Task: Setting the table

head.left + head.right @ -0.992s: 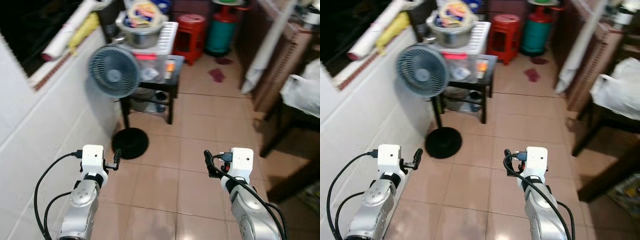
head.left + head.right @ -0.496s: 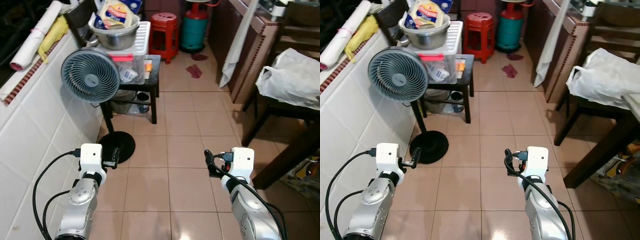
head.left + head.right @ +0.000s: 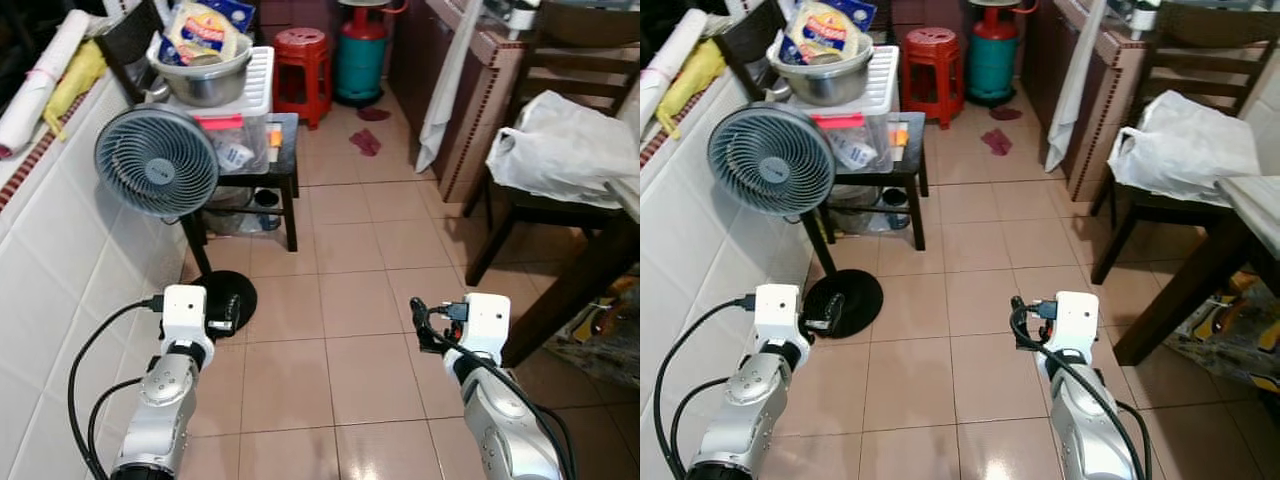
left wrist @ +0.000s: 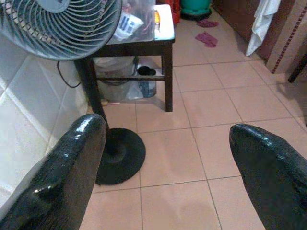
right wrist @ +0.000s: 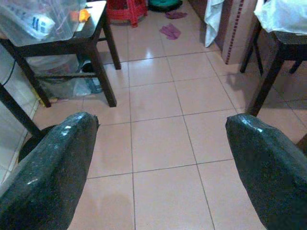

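My left gripper (image 3: 227, 314) and right gripper (image 3: 419, 326) are held low in front of me over the tiled floor, both open with nothing between them. In the wrist views the black fingers (image 4: 72, 167) (image 5: 268, 163) stand wide apart above bare tiles. A dark wooden dining table (image 3: 1248, 203) shows at the right edge, its leg (image 3: 565, 295) reaching the floor near my right arm. Beside it stands a dark chair (image 3: 500, 215) with a white plastic bag (image 3: 560, 150) on its seat.
A standing fan (image 3: 155, 172) with a round black base (image 3: 228, 293) is at my left by the white tiled wall (image 3: 50, 260). Behind it, a small black table carries a plastic box and a metal bowl (image 3: 203, 82). A red stool (image 3: 303, 45) and green gas cylinder (image 3: 360, 55) stand further back.
The whole view has swung to the right: the fan has slid left in the picture, and the chair and dining table have come further into view. Both arms keep the same pose.
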Controlling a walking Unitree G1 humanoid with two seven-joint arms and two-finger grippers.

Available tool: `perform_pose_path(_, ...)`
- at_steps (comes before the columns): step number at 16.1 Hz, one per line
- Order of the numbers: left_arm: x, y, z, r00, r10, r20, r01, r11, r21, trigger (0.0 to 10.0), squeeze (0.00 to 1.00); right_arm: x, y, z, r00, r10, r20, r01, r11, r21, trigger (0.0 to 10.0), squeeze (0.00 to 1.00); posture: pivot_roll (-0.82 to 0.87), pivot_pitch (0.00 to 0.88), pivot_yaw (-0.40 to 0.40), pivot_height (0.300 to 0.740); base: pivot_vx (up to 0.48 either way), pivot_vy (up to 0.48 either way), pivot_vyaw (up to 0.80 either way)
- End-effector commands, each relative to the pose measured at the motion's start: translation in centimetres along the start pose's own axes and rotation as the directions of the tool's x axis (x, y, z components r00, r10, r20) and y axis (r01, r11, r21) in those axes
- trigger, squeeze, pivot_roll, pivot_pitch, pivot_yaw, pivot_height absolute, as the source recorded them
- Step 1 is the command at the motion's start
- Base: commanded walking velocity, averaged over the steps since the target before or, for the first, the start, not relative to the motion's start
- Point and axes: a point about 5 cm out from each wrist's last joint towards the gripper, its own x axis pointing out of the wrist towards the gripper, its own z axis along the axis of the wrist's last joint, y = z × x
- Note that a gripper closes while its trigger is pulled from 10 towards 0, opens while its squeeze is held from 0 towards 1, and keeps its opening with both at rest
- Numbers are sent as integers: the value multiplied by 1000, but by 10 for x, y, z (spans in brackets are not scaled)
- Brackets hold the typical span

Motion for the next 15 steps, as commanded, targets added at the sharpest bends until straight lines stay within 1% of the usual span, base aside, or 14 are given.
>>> perform_pose_path(1, 1, 3, 1, 1000, 2, -1, -2, 1000, 16, 10000, 0, 1, 0, 0, 1000, 0, -6, 1, 1000, 10, 10000, 0, -21, 51, 34, 740, 0, 0, -763)
perform_pose_path(3, 1, 2, 0, 1000, -8, -8, 8, 1000, -5, 10000, 0, 1, 1, 0, 1000, 0, -7, 0, 1000, 12, 10000, 0, -17, 53, 35, 740, 0, 0, -763)
perform_pose_path(9, 1, 2, -1, 1000, -19, -13, 19, 1000, -2, 10000, 0, 1, -1, 0, 1000, -2, -5, 2, 1000, 10, 10000, 0, -24, 49, 33, 740, 0, 0, -763)
perform_pose_path(11, 1, 1, -1, 1000, -23, -14, 23, 1000, -7, 10000, 0, 1, -2, 2, 1000, -2, 10, 2, 1000, 9, 10000, 0, -25, 46, 31, 740, 0, 0, -763)
perform_pose_path(12, 1, 1, -1, 1000, -29, -13, 28, 1000, -10, 10000, 0, 1, -2, 6, 999, 4, 35, -4, 1000, 5, 10000, 0, -25, 46, 31, 740, 0, 0, 0)
perform_pose_path(15, 2, 0, -1, 999, -31, -15, 31, 999, -16, 10000, 0, 1, -2, 5, 1000, -1, 28, 1, 1000, 1, 10000, 0, -26, 47, 29, 740, 0, 0, 0)
